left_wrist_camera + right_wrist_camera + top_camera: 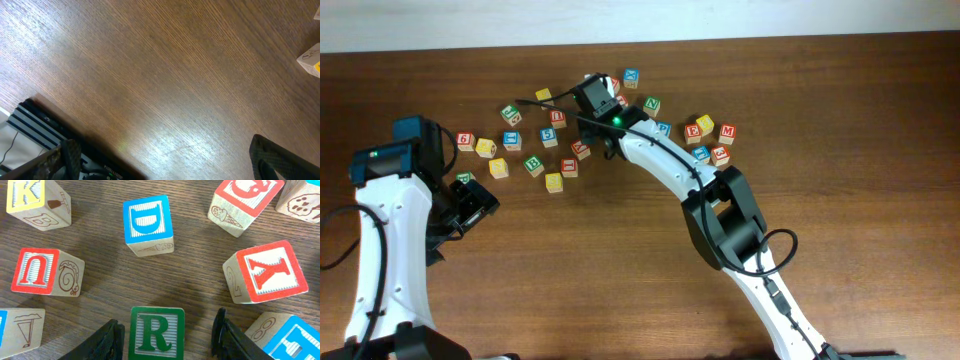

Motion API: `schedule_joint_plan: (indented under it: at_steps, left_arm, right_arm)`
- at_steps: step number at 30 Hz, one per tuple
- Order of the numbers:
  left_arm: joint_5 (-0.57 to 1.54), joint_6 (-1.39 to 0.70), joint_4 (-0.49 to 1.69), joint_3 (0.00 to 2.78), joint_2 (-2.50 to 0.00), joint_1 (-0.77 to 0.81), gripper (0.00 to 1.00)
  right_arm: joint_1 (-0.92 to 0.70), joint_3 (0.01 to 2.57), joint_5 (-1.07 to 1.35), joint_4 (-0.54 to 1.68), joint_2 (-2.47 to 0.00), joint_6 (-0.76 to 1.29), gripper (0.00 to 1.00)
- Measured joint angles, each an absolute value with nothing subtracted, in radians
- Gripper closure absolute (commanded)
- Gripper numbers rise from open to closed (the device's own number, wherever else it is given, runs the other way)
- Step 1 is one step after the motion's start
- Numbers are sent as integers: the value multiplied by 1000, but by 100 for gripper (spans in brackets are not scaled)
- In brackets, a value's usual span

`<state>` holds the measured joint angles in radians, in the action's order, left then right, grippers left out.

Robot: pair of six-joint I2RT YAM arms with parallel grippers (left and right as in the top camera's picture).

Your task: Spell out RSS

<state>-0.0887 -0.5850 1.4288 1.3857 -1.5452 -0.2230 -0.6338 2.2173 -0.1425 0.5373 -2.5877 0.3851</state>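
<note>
The R cube (156, 332) has a green R on a pale striped face. It stands on the table between the open fingers of my right gripper (167, 337), with a gap on each side. In the overhead view my right gripper (596, 100) hangs over the cluster of cubes and hides the R cube. Yellow-faced cubes (486, 147) (553, 182) lie in the cluster; their letters are too small to read, so I cannot tell which are the S cubes. My left gripper (470, 205) (170, 165) is open and empty over bare wood.
Round the R cube stand a blue D cube (148, 222), a red U cube (42, 271), a red Y cube (267, 272) and a yellow K cube (30, 197). A green cube (465, 178) lies close to my left gripper. More cubes (710, 135) sit right of the cluster.
</note>
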Motion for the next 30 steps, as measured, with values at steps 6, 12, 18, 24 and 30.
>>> schedule_joint_plan:
  at_steps: [6,12,18,24,30]
  left_arm:
    - [-89,-585,1429,1386,-1545,-223,1]
    - [-89,-585,1429,1386,-1545,-223,1]
    - [-89,-585,1429,1386,-1545,-223,1]
    - [-88,-585,1430,1386,-1545,-223,1]
    - [-89,-585,1429,1386,-1545,-223,1]
  right_arm:
    - [-648,2217,-146,508,-2609,385,67]
    - [-648,2215,-180,524,-2582,381,67]
    - [-648,2217,-184,783,-2101,378,49]
    - [-651,2211,-183,701,-2395,371,37]
    - [-651,2206,-129,619,-2489,371,38]
